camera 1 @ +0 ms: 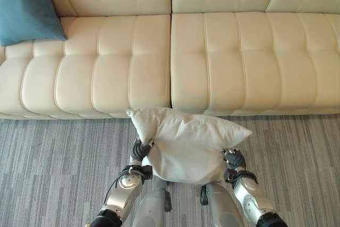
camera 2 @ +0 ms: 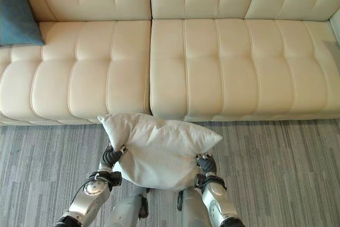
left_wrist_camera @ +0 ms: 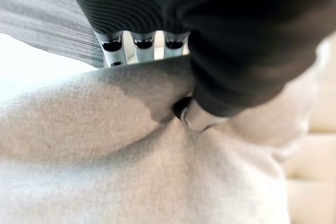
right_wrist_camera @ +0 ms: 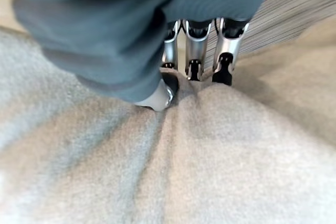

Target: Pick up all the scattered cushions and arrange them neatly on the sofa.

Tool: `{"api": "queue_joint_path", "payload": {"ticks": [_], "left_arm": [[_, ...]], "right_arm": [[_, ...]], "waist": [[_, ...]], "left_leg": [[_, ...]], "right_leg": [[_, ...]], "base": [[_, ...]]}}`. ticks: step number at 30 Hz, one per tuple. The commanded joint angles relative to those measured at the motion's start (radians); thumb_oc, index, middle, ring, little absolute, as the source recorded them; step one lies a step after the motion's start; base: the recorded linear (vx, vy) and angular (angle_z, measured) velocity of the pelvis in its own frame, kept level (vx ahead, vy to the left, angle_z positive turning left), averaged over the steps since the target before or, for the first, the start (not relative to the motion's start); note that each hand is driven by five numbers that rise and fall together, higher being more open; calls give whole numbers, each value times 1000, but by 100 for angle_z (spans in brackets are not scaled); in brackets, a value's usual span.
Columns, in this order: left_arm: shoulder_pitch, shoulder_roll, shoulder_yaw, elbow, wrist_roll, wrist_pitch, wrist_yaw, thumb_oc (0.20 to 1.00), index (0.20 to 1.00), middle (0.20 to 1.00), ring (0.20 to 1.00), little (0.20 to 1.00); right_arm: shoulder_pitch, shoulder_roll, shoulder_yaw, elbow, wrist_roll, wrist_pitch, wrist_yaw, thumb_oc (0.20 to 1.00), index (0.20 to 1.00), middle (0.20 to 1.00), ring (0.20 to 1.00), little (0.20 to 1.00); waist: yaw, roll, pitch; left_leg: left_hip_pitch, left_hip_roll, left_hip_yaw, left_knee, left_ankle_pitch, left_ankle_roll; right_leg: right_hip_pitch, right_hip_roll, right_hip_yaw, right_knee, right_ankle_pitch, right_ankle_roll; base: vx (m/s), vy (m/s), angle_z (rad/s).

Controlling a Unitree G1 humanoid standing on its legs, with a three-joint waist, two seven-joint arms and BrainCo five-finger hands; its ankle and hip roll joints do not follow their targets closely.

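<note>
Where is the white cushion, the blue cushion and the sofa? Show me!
white cushion (camera 1: 186, 150), left eye view, middle of its front face.
blue cushion (camera 1: 24, 6), left eye view, middle of its cover.
sofa (camera 1: 239, 62), left eye view, bare seat on its right half.

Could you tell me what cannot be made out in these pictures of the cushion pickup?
- Blue cushion: cut off by the left edge in both eye views.
- Sofa: its ends and backrest top run past the edges.
- Floor beneath the white cushion: hidden by it.
- Left hand: fingertips hidden behind the fabric fold, left wrist view.
- Right hand: palm side hidden by the cushion, eye views.
</note>
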State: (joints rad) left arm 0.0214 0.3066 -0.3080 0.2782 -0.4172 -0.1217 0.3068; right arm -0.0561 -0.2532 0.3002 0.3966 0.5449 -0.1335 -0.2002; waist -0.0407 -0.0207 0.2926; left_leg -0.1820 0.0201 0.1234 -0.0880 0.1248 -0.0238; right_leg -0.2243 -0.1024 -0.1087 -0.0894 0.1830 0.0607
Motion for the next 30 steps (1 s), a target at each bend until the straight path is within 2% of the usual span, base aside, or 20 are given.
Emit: {"api": "queue_joint_path", "payload": {"ticks": [1, 3, 7, 9, 11, 12, 13, 14, 16, 17, 19, 20, 21, 22, 24, 25, 26, 30], "left_arm": [[-85, -7, 18, -117, -37, -82, -45, 200, 200, 200, 200, 200], [-46, -5, 30, -157, -38, -71, -54, 200, 200, 200, 200, 200], [-24, -11, 32, -179, -40, -61, -50, 200, 200, 200, 200, 200], [3, -21, 38, -192, -44, -48, -42, 200, 200, 200, 200, 200], [3, -21, 38, -192, -44, -48, -42, 200, 200, 200, 200, 200], [14, -26, 45, -199, -51, -48, -34, 200, 200, 200, 200, 200], [18, -29, 48, -212, -60, -57, -25, 200, 200, 200, 200, 200], [18, -29, 48, -212, -60, -57, -25, 200, 200, 200, 200, 200], [8, -30, 40, -211, -60, -59, -17, 200, 200, 200, 200, 200], [-3, -30, 36, -211, -47, -59, -7, 200, 200, 200, 200, 200], [-16, -35, 35, -207, -42, -55, 2, 200, 200, 200, 200, 200], [-19, -36, 34, -207, -34, -52, 5, 200, 200, 200, 200, 200], [-22, -36, 31, -208, -31, -50, 7, 200, 200, 200, 200, 200], [-38, -37, 23, -198, -17, -41, 12, 200, 200, 200, 200, 200], [-38, -37, 23, -198, -17, -41, 12, 200, 200, 200, 200, 200], [-49, -41, 26, -183, 1, -34, 23, 200, 200, 200, 200, 200], [-48, -40, 26, -184, 1, -34, 23, 200, 200, 200, 200, 200], [-54, -28, 29, -194, 0, -38, 29, 200, 200, 200, 200, 200]], "right_arm": [[-76, 13, -21, -110, -80, -54, 51, 200, 200, 200, 200, 200], [-42, -3, -33, -180, -113, -45, 53, 200, 200, 200, 200, 200], [-20, -1, -40, -220, -117, -43, 53, 200, 200, 200, 200, 200], [-3, 8, -44, -253, -102, -47, 46, 200, 200, 200, 200, 200], [-3, 8, -44, -253, -102, -47, 46, 200, 200, 200, 200, 200], [-4, 14, -34, -257, -91, -52, 39, 200, 200, 200, 200, 200], [-14, 15, -15, -264, -78, -60, 29, 200, 200, 200, 200, 200], [-15, 15, -15, -264, -78, -60, 29, 200, 200, 200, 200, 200], [-21, 10, -6, -271, -76, -62, 25, 200, 200, 200, 200, 200], [-29, 11, 5, -265, -82, -59, 19, 200, 200, 200, 200, 200], [-42, 14, 4, -259, -78, -57, 8, 200, 200, 200, 200, 200], [-49, 14, 5, -258, -77, -56, 5, 200, 200, 200, 200, 200], [-54, 9, 11, -253, -79, -50, 5, 200, 200, 200, 200, 200], [-55, -1, 19, -254, -103, -41, -4, 200, 200, 200, 200, 200], [-54, -1, 19, -255, -104, -41, -4, 200, 200, 200, 200, 200], [-38, 4, 15, -247, -121, -19, -5, 200, 200, 200, 200, 200], [-37, 5, 15, -248, -121, -19, -5, 200, 200, 200, 200, 200], [-16, 33, 2, -254, -126, -5, -3, 200, 200, 200, 200, 200]], "waist": [[22, -7, -43], [23, -7, -83], [24, -6, -101], [30, -5, -114], [30, -6, -113], [39, -15, -105], [58, -24, -69], [56, -23, -69], [68, -26, -45], [80, -26, -38], [80, -26, -43], [77, -25, -55], [78, -26, -63], [79, -19, -77], [78, -20, -78], [79, -33, -107], [79, -33, -108], [89, -57, -131]], "left_leg": [[81, 11, -21, 1, -95, -21], [134, 21, -19, 1, -105, -23], [172, 30, -19, 1, -112, -28], [216, 49, -22, 15, -109, -40], [217, 49, -22, 16, -110, -40], [200, 62, -35, 118, -110, -48], [143, 53, -67, 296, -100, -49], [138, 54, -70, 305, -104, -50], [66, 34, -105, 430, -86, -48], [37, 6, -137, 460, -83, -46], [-5, -27, -157, 416, -107, -37], [-7, -27, -140, 336, -128, -28], [-3, -25, -134, 255, -122, -23], [-12, -19, -125, 81, -43, -37], [-5, -20, -126, 65, -34, -37], [7, -18, -124, 25, -23, -41], [7, -19, -124, 26, -23, -41], [53, -39, -108, 6, -55, -10]], "right_leg": [[102, 19, -14, 2, -166, 46], [154, 29, -11, 2, -187, 41], [194, 38, -11, 2, -210, 34], [252, 57, -8, 9, -246, 14], [254, 57, -8, 9, -246, 14], [278, 67, -8, 16, -267, -3], [296, 70, -6, 36, -282, -21], [296, 71, -8, 37, -282, -21], [302, 67, -26, 47, -291, -29], [305, 63, -32, 52, -299, -28], [303, 57, -42, 53, -303, -24], [303, 57, -50, 45, -306, -19], [307, 60, -55, 39, -308, -16], [313, 74, -72, 28, -318, -10], [313, 73, -73, 28, -319, -10], [346, 70, -84, 10, -334, 6], [347, 69, -84, 8, -333, 6], [355, 35, -68, 31, -333, 33]], "base": [[103, -114, -3], [101, -132, -1], [77, -117, -4], [86, -213, -2], [35, -134, -3], [5, -284, 1], [1, -283, 3], [-50, -171, 6], [-31, -97, 2], [10, -48, 18], [57, 12, 33], [129, 38, 20], [227, 85, 28], [179, 65, 22], [207, 88, 30], [296, 130, 15], [412, 205, -3], [303, 209, -5]]}}
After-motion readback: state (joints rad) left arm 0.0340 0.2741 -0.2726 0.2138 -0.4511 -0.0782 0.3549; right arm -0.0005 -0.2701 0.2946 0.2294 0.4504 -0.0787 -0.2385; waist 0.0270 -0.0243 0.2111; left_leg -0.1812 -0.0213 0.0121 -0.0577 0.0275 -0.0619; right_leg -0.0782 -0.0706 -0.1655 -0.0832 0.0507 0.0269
